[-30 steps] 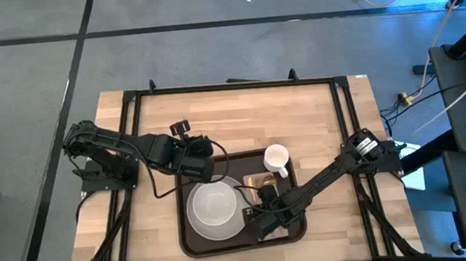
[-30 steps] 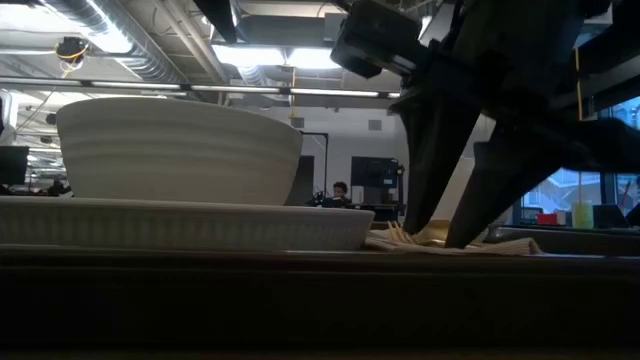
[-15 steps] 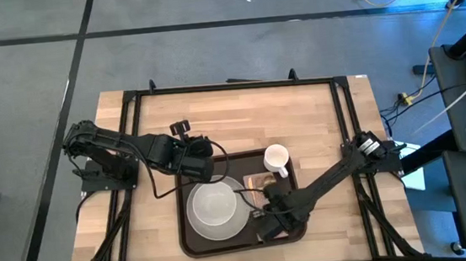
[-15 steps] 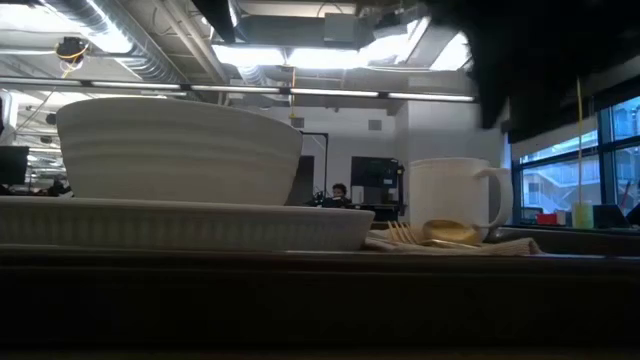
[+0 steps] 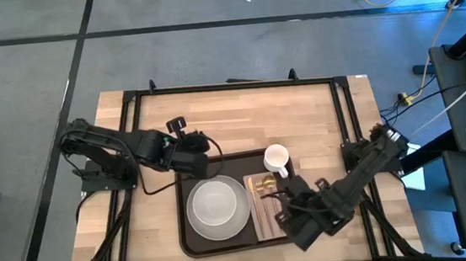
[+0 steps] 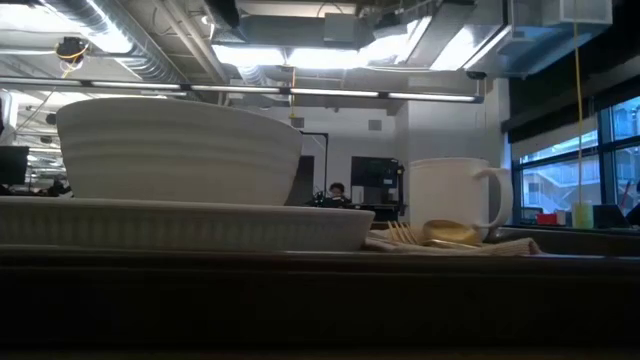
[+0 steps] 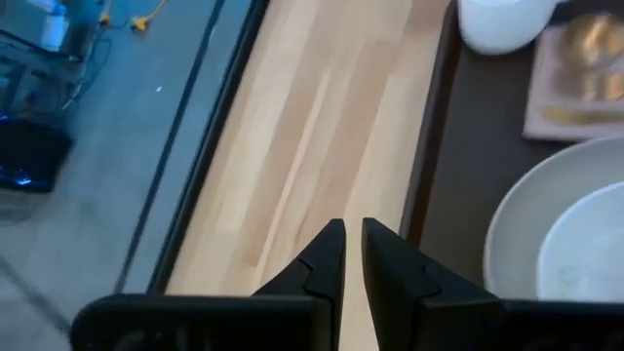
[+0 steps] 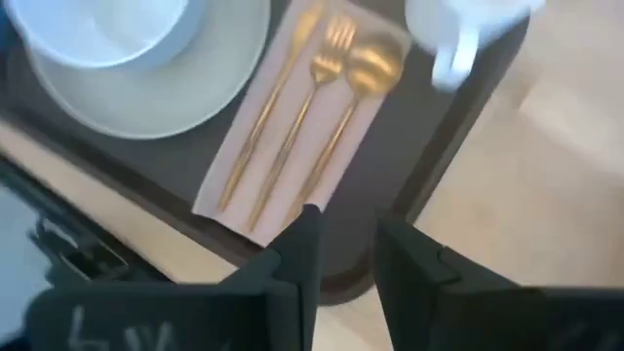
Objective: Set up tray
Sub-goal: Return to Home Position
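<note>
The dark brown tray (image 5: pixel 184 228) lies on the wooden table. On it a white bowl (image 5: pixel 217 208) sits in a white plate (image 5: pixel 196 225). A white mug (image 5: pixel 276 157) stands near the tray's far right corner. A pinkish napkin (image 8: pixel 366 122) on the tray bears gold cutlery (image 8: pixel 327 68). My right gripper (image 8: pixel 346 229) is open and hovers over the tray's near right rim (image 8: pixel 390 166), holding nothing. My left gripper (image 7: pixel 351 234) is shut and empty, over the wood by the tray's far left corner (image 7: pixel 429 185).
Bare wood (image 5: pixel 240 117) lies beyond the tray on the far side, and a narrower strip (image 5: pixel 153 230) on its left. A black frame (image 5: pixel 229 86) rims the table. In the low view the bowl (image 6: pixel 180 150), mug (image 6: pixel 450 200) and cutlery (image 6: pixel 430 235) stand clear of any arm.
My right gripper has risen from the napkin and drawn back toward the table's near right, leaving the low view. The cutlery stays on the napkin. My left arm has barely moved.
</note>
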Robot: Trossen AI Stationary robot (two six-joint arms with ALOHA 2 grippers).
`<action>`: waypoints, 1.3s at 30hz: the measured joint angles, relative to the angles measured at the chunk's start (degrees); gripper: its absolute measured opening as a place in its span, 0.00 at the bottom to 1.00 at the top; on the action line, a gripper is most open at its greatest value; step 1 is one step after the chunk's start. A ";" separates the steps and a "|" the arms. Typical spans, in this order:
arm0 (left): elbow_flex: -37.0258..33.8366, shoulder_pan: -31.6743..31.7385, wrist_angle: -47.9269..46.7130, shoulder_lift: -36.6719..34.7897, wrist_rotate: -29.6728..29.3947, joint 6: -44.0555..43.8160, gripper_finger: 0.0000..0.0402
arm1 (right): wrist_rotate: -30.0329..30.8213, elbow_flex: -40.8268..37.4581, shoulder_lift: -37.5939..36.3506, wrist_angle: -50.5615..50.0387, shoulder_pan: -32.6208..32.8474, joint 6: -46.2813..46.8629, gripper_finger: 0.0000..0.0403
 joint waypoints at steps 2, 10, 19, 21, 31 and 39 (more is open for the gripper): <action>0.02 -0.05 1.14 -0.89 0.38 0.01 0.08 | 1.59 -0.02 -1.62 -0.26 0.08 -5.90 0.21; 0.02 -0.05 2.05 -1.37 6.66 -1.33 0.08 | 10.28 -0.46 -7.13 -3.54 -0.54 -22.52 0.20; -1.54 1.73 18.51 -3.30 4.22 -2.50 0.08 | 11.09 -20.48 -35.65 10.93 -1.80 -47.37 0.20; -4.83 2.66 28.52 -5.82 8.16 3.45 0.08 | 8.52 -29.24 -44.25 18.72 -2.01 -51.40 0.20; -30.72 17.47 61.80 -28.12 22.74 10.91 0.08 | -4.64 -59.49 -81.64 56.51 -10.65 -70.76 0.20; -57.57 26.60 84.34 -48.33 31.68 8.08 0.08 | -5.82 -71.37 -100.71 57.87 -13.70 -72.94 0.20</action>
